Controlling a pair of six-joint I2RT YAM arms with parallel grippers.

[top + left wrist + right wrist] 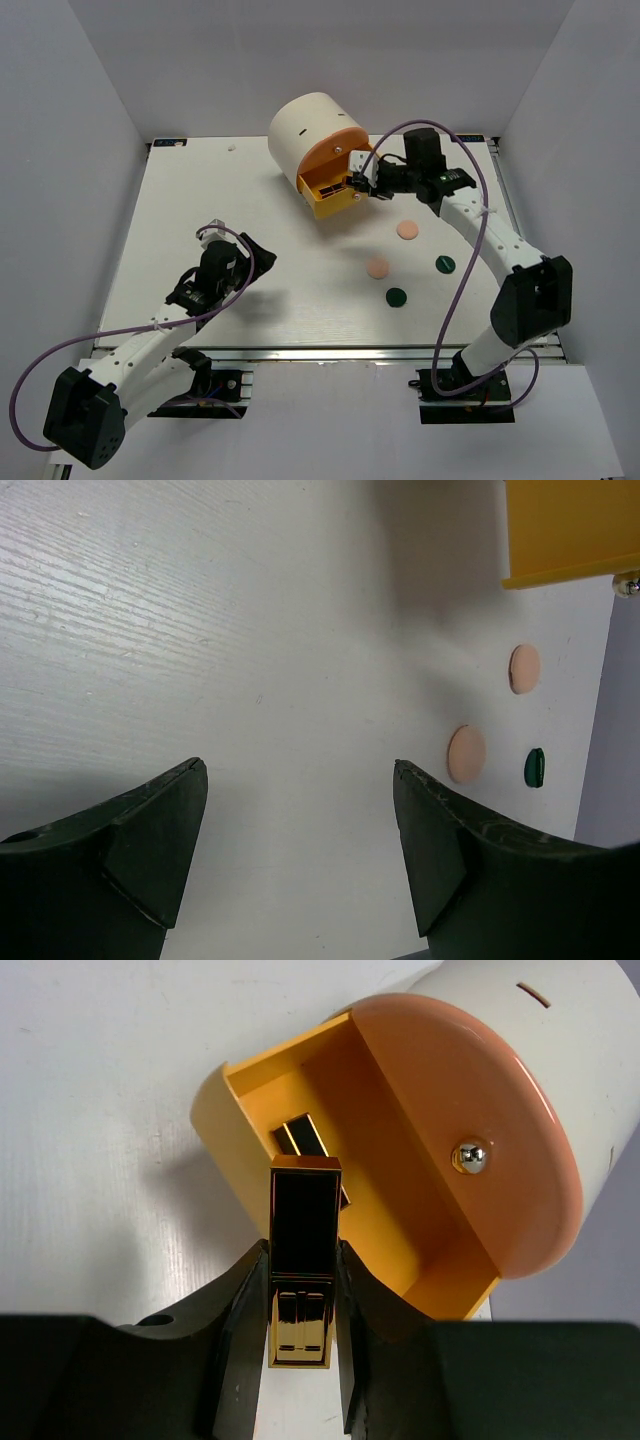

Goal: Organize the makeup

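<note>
Partly hidden behind the held piece, a second palette [305, 1138] lies inside the open yellow drawer [245, 1120]. Much of its dark, gold-edged length shows. The right gripper [303, 1270] is clamped on a black-and-gold palette [303, 1215], whose far end points into the drawer. From above, this palette is too small to make out among the gripper's fingers.

The drawer juts from a cream cylinder [305, 125], and its orange front carries a shiny knob [469, 1156]. On the white table [250, 210], apart from the drawer, lie a far peach disc [407, 230], a near peach disc [377, 268], a right green disc [445, 264] and a near green disc [397, 297].

The left gripper [300, 775] hangs over the table with its fingers wide apart. In the left wrist view only one green disc appears, thin and foreshortened, and the drawer is cut off at the top edge.
</note>
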